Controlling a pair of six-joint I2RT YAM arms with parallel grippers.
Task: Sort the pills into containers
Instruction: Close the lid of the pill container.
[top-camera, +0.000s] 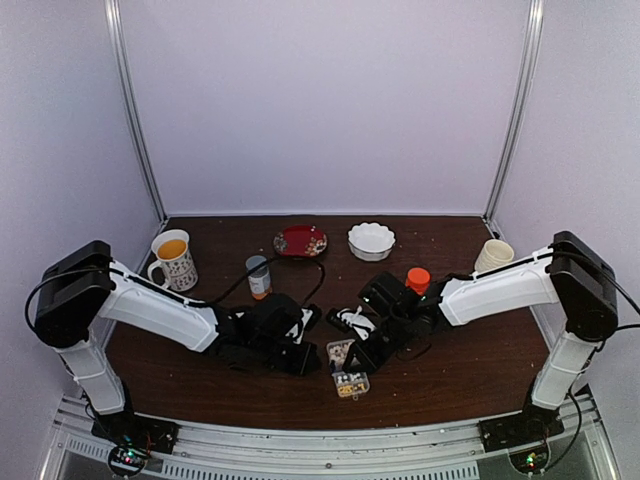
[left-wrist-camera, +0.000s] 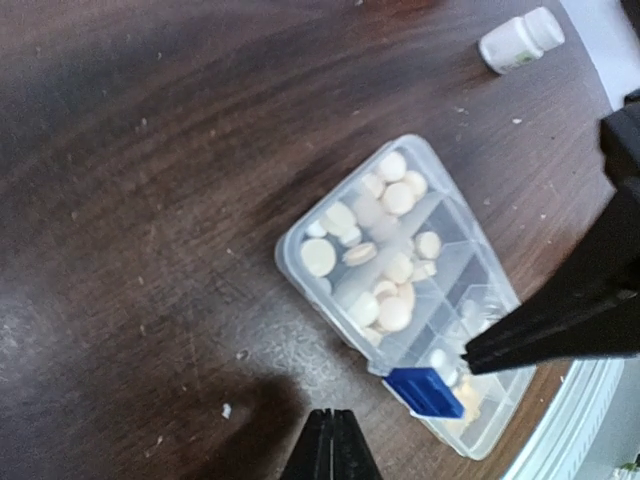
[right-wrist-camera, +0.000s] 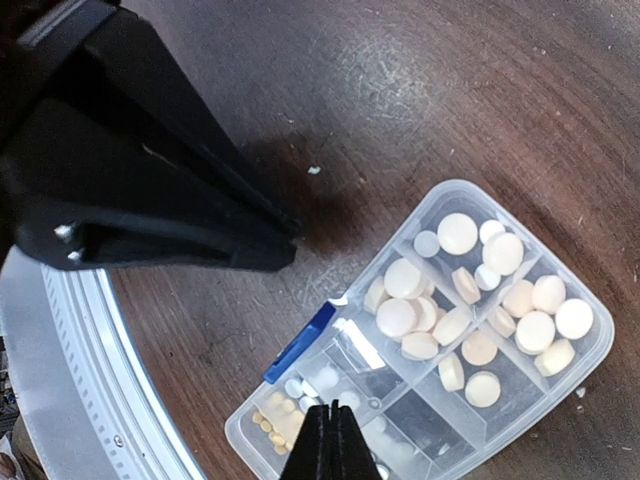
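Hiding part of the pill box (top-camera: 351, 384): the dark tip of the right jaws, laid across it in the top view.
Position: it is set on the bench (top-camera: 200, 390) near the front edge, between the two arms; one end is cut off in the right wrist view.
Pills (left-wrist-camera: 398, 198): whitish and cream rounds are seen in several cells (left-wrist-camera: 452, 222); yellow pills (right-wrist-camera: 272, 425) are packed in a corner cell by the blue latch (left-wrist-camera: 425, 392).
Lid: lowered over the cells.
Left jaws: nearly shut, nothing held, near the box.
Right jaws: pressed shut, nothing gripped, over the cells by the latch; contact cannot be judged.
Writing: the white bottle (left-wrist-camera: 520, 40) label is blurred; the mug (top-camera: 175, 258) print is too small to be read.
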